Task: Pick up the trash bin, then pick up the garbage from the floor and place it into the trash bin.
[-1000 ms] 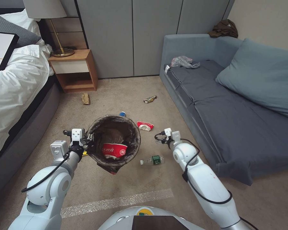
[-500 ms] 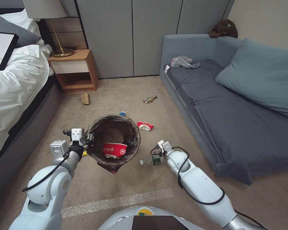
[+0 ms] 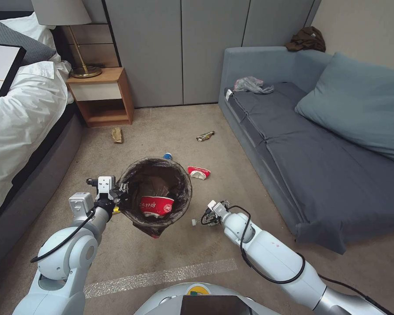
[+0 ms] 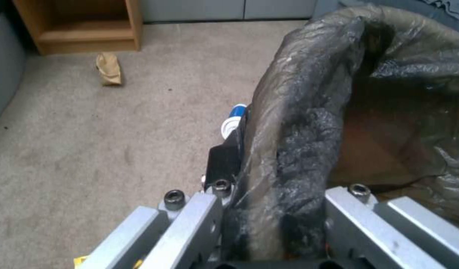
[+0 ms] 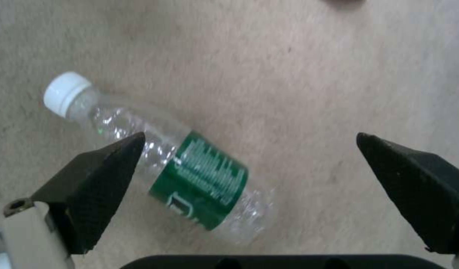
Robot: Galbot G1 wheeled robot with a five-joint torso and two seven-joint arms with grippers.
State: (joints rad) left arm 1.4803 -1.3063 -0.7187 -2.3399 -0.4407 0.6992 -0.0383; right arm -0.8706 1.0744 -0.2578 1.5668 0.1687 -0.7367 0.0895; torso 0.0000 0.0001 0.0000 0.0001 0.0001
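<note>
The right gripper [image 5: 249,168] hangs low over the floor [image 3: 170,127] with its two dark fingers [image 5: 97,175] spread wide and nothing between them but carpet and the clear bottle [image 5: 175,168] with the green label. That bottle lies flat on the floor just beside the trash bin [image 3: 155,192], on the bin's sofa-ward side, its white cap pointing back toward the bin. In the right wrist view its long axis runs on a slant across the line that joins the two fingertips, neither square to it nor along it, and the body sits closer to one finger than the other, partly overlapped by that finger's tip. I judge the grasp turns on this: the span is wide enough, but the bottle is off-centre and skewed, so a small shift and a turn of the wrist would seat it better before closing. The left gripper [image 3: 118,190] is clamped on the bag-lined rim of the trash bin and holds it off the carpet; a red-and-white cup [image 3: 156,205] lies inside. The right arm is clearly the nearer one to the bottle.
</note>
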